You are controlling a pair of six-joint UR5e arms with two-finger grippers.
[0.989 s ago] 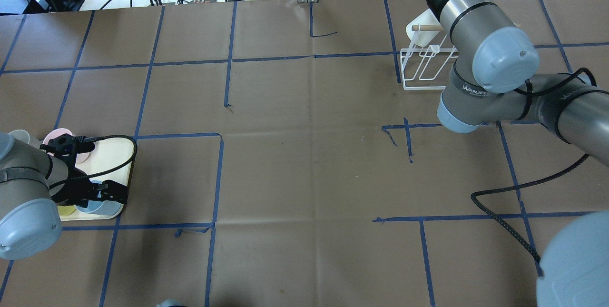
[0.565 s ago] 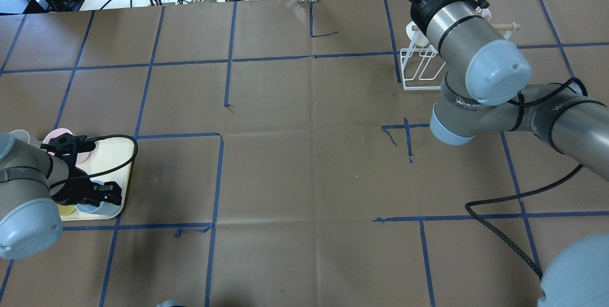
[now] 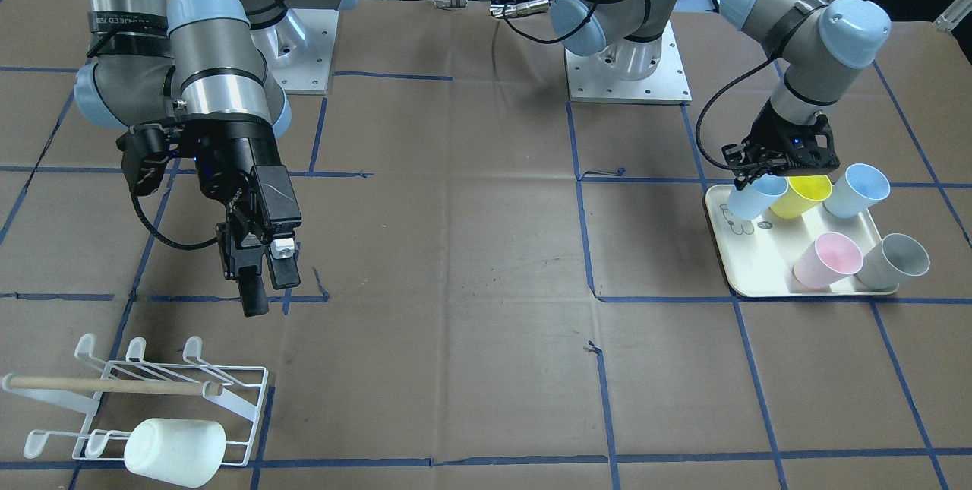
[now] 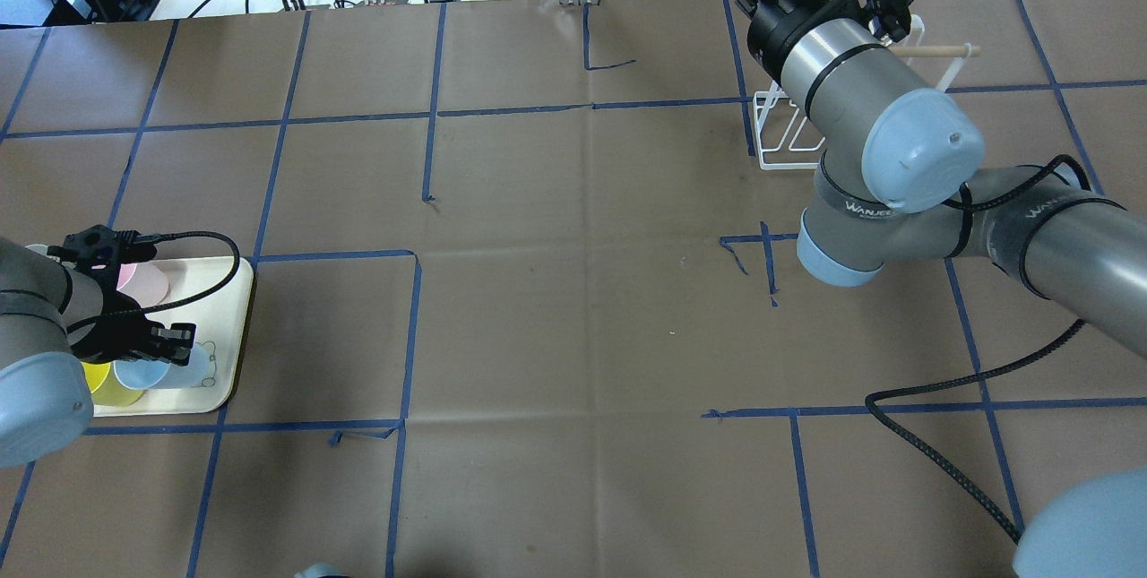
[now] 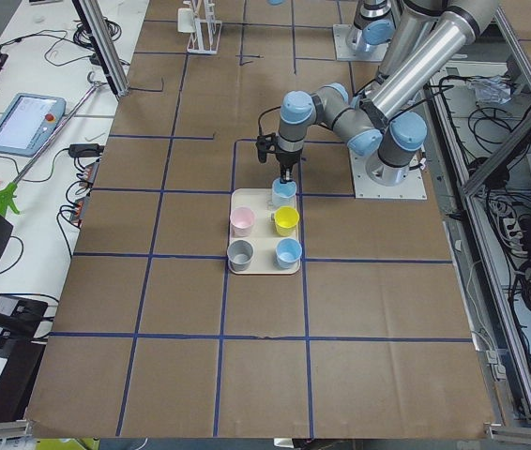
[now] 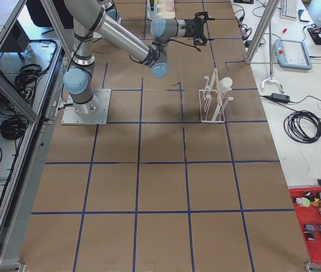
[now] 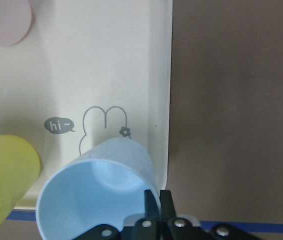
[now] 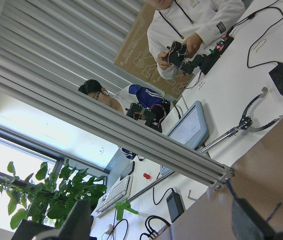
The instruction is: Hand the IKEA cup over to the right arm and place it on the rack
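**Clerk:** First entry, the left pincer (image 7: 158, 199)?

**Keeper:** Clenched on the wall of a light blue cup (image 3: 752, 203). In the wrist view one finger sits inside the rim and one outside.

**Clerk:** The cup's description?

**Keeper:** Pale blue, tapered, no handle, mouth upward and tilted. It is at the corner of the cream tray (image 3: 759, 266) nearest the robot's base and the table's middle, over a printed rabbit outline (image 7: 104, 125). Whether its base touches the tray I cannot tell.

**Clerk:** Neighbours on the tray?

**Keeper:** A yellow cup (image 3: 801, 192) sits just beside it along the same tray edge, crowding its side. An other blue cup (image 3: 858, 190) is at the next corner. A pink cup (image 3: 828, 260) and a grey cup (image 3: 896, 262) stand along the opposite edge.

**Clerk:** The right pincer (image 3: 267, 283)?

**Keeper:** Released, fingers spread, nothing between them. It hangs above the table (image 3: 456, 247), which is brown paper crossed with blue tape, and is apart from the rack (image 3: 114, 384).

**Clerk:** The rack?

**Keeper:** White wire, two rows of hooked prongs, a wooden dowel. It stands near the table edge opposite the robot, on the robot's right side. A white cup (image 3: 175, 450) lies on its side on the row nearest that edge.
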